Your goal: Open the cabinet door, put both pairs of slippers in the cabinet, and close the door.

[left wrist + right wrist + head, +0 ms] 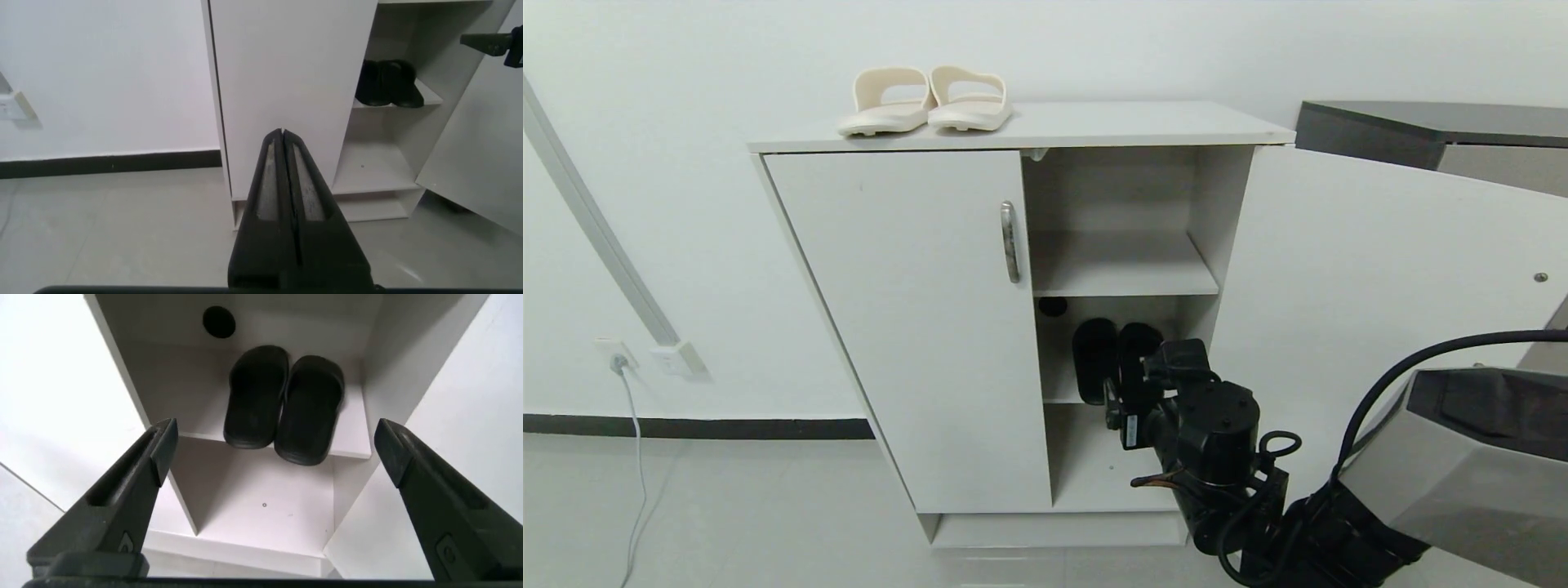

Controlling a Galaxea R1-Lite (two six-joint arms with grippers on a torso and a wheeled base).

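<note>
The white cabinet (898, 327) has its right door (1380, 269) swung open and its left door shut. A pair of black slippers (1112, 359) lies on the middle shelf, also seen in the right wrist view (282, 404) and the left wrist view (389, 83). A cream pair of slippers (927, 100) rests on the cabinet top. My right gripper (278, 469) is open just in front of the black pair, holding nothing; the head view shows it (1123, 404) at the shelf's front edge. My left gripper (282, 171) is shut and empty, well above the floor before the cabinet.
The upper shelf (1123, 265) and the bottom compartment (1094, 465) hold nothing. A grey unit (1429, 131) stands behind the open door. A wall socket with a cable (617, 359) sits at the left, above bare floor.
</note>
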